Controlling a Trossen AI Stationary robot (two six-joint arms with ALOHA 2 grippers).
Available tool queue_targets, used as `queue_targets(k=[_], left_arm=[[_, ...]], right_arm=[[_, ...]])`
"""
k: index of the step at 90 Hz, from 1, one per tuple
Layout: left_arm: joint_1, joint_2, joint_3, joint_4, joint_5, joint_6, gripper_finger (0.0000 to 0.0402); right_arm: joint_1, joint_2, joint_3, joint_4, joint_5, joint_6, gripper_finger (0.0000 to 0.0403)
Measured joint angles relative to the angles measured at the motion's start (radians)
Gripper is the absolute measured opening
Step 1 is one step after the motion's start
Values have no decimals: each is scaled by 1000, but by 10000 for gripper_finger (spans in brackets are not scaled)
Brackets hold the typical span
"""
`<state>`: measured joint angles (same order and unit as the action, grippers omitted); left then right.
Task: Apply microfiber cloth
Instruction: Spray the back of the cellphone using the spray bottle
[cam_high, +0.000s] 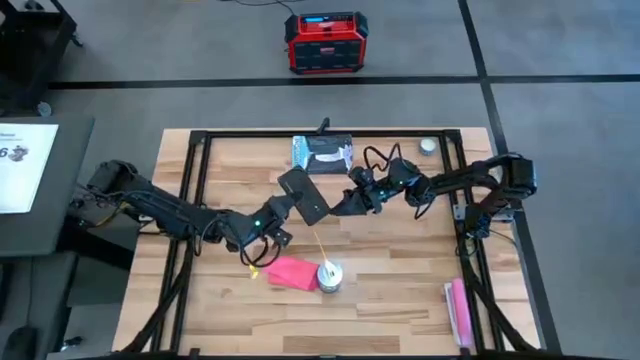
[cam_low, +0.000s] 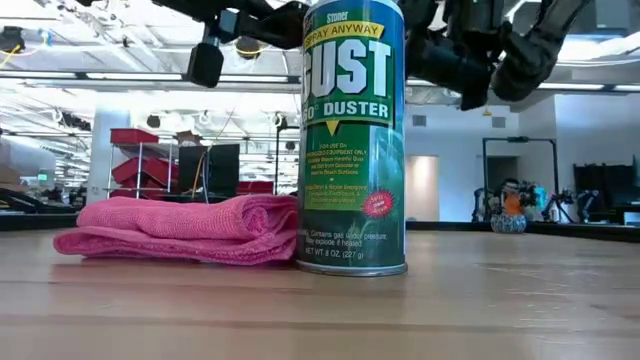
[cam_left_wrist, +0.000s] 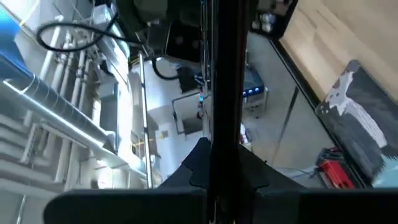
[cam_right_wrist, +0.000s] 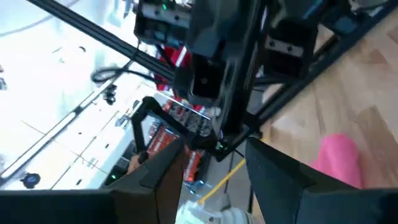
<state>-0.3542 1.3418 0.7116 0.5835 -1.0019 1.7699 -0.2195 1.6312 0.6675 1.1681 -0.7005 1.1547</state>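
Note:
The pink microfiber cloth (cam_high: 290, 272) (cam_low: 180, 230) lies folded flat on the wooden table, against a green duster can (cam_high: 329, 275) (cam_low: 353, 130). No gripper touches it. Above the table's middle my left gripper (cam_high: 283, 207) (cam_left_wrist: 214, 186) is shut on a black phone (cam_high: 305, 193). My right gripper (cam_high: 345, 203) (cam_right_wrist: 214, 180) faces it from the right, open, with the phone's other end (cam_right_wrist: 217, 140) just beyond its fingertips. The cloth (cam_right_wrist: 339, 158) shows below in the right wrist view. My left gripper pinches the phone between its two fingers (cam_left_wrist: 255, 177), on the flat faces at the end nearest the left arm (cam_left_wrist: 219, 155). It comes from the table's left. The phone is lifted clear of the table and held tilted between the fingers. My right gripper: I cannot tell whether its fingers touch the phone.
A blue and white packet (cam_high: 322, 150) and a small round thing (cam_high: 428, 146) lie near the far edge. A narrow pink oblong (cam_high: 458, 310) lies near the front right corner. A black metal frame (cam_high: 195, 200) runs around the table. A red box (cam_high: 322, 42) stands on the floor beyond.

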Motion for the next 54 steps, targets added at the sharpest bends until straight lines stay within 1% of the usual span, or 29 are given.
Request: queue_targets(k=[12, 27, 42, 54], left_arm=[[-23, 0, 0, -8, 37, 0, 2], [-34, -1, 0, -3, 54, -8, 2], [-34, -1, 2, -12, 57, -10, 2], [-34, -1, 2, -42, 56, -15, 2]], right_arm=[[2, 18, 36, 7, -39, 35, 160], [20, 51, 97, 0, -96, 87, 160], [36, 98, 147, 2, -97, 125, 158], [41, 130, 173, 1, -100, 149, 146]])
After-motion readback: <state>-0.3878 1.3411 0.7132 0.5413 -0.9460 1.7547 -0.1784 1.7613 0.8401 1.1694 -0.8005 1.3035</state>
